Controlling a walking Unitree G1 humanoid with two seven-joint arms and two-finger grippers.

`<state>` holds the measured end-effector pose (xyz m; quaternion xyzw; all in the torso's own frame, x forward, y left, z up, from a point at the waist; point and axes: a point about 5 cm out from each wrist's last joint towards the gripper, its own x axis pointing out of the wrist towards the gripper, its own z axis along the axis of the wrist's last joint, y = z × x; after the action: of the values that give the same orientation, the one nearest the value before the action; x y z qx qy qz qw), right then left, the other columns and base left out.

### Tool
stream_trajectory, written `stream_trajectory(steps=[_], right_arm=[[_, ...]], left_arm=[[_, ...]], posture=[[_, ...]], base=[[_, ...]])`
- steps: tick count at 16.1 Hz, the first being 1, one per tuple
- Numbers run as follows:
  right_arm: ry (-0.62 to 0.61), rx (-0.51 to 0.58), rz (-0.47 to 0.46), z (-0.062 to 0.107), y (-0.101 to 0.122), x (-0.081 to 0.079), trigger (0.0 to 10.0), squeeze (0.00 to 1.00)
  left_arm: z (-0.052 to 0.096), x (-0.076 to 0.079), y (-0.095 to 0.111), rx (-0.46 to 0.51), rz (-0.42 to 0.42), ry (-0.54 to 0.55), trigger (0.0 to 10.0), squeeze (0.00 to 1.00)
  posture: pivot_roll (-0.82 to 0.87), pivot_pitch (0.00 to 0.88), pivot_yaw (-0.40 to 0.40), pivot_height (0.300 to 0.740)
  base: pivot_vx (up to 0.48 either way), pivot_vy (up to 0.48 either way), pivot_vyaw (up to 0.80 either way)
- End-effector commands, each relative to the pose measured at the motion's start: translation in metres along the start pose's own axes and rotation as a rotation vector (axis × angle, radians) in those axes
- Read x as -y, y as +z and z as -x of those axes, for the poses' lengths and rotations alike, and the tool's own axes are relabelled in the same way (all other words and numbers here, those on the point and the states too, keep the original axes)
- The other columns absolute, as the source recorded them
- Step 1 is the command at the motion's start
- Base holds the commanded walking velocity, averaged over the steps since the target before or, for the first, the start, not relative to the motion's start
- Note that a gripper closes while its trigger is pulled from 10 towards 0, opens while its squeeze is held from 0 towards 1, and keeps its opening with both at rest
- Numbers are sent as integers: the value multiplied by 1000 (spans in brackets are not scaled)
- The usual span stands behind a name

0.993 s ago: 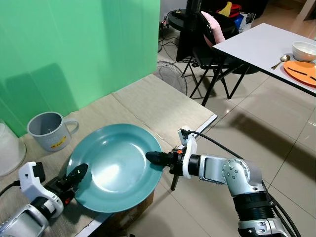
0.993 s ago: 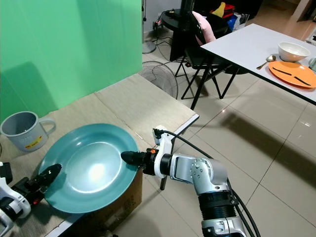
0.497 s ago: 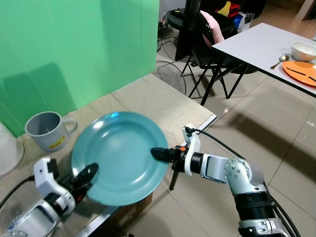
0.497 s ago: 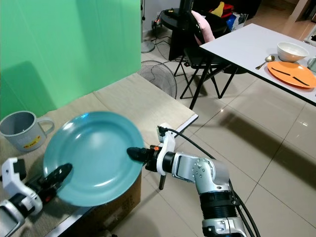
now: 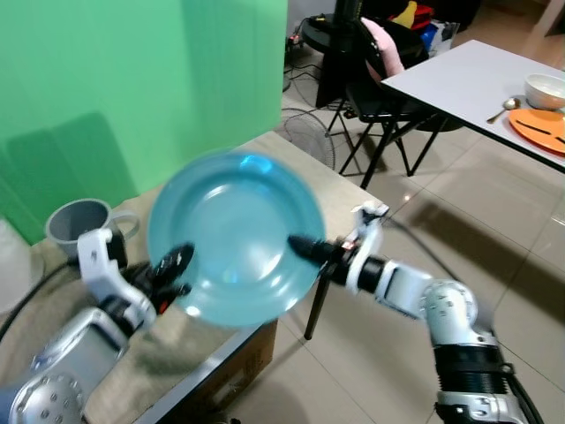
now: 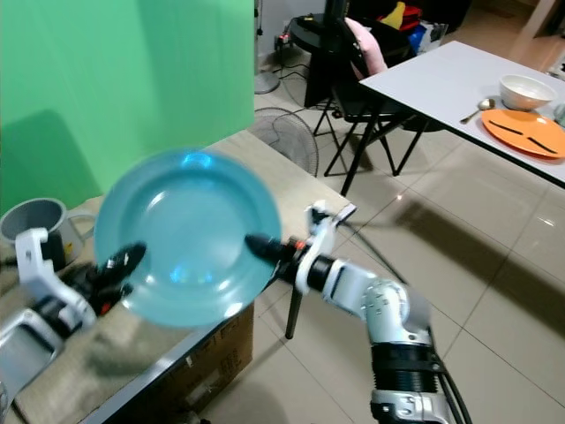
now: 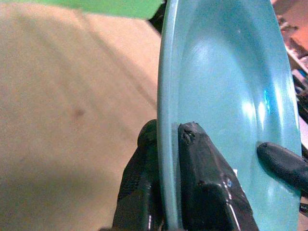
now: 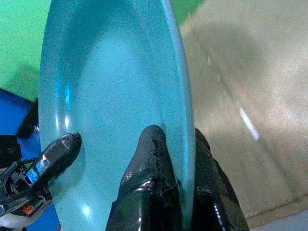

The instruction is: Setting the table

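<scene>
The teal plate (image 5: 235, 238) was held up in the air above the beige worktop (image 5: 291, 181), tilted so its hollow faced the camera, with both hands pinching opposite edges. The left hand (image 5: 176, 263) was clenched on the plate's left rim; in the left wrist view one black finger (image 7: 202, 183) lay on the inside of the rim and the other behind it. The right hand (image 5: 305, 247) gripped the right rim the same way, its fingers (image 8: 154, 178) closed on either side of the edge in the right wrist view. The head views were blurred.

A grey mug (image 5: 79, 223) stood on the worktop to the left, behind the left arm and apart from the plate. Beyond the worktop's far edge hung a green backdrop (image 5: 141, 88). On the tiled floor (image 5: 494, 230) to the right stood a floor fan (image 5: 309, 134) and a black folding chair (image 5: 371, 97). Farther right, a white table (image 5: 477, 84) carried a white bowl (image 5: 546, 88), a spoon (image 5: 503, 107) and an orange plate (image 5: 538, 125).
</scene>
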<state>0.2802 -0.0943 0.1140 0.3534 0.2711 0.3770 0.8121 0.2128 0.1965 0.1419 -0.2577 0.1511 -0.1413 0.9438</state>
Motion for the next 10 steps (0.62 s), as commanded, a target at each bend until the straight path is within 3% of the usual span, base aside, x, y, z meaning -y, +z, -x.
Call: stream_trajectory(steps=[1, 4, 5, 6, 7, 10], right_arm=[[5, -34, 48, -4, -4, -10, 0, 0], [35, 101, 169, 17, 11, -28, 0, 0], [39, 155, 223, 23, 15, -36, 3569, 0], [39, 155, 223, 23, 15, -36, 3569, 0], [29, 197, 276, 26, 21, -40, 10000, 0], [9, 232, 298, 27, 26, -45, 10000, 0]], left_arm=[[-9, 15, 7, 22, -100, 3, 0, 0], [-20, 47, 24, 116, -207, -71, 0, 0], [-20, 52, 28, 151, -265, -51, 2039, 0], [-20, 52, 28, 151, -265, -51, 2039, 0], [-20, 52, 28, 162, -305, 1, 10000, 0], [-20, 53, 23, 155, -390, 39, 10000, 0]], posture=[[-20, 0, -16, 740], [-43, 0, 5, 740], [-55, 0, 11, 740], [-55, 0, 11, 740], [-58, 0, 13, 740], [-50, 0, 0, 740]], base=[[0, 0, 0], [0, 0, 0], [0, 0, 0], [0, 0, 0], [0, 0, 0], [0, 0, -231]])
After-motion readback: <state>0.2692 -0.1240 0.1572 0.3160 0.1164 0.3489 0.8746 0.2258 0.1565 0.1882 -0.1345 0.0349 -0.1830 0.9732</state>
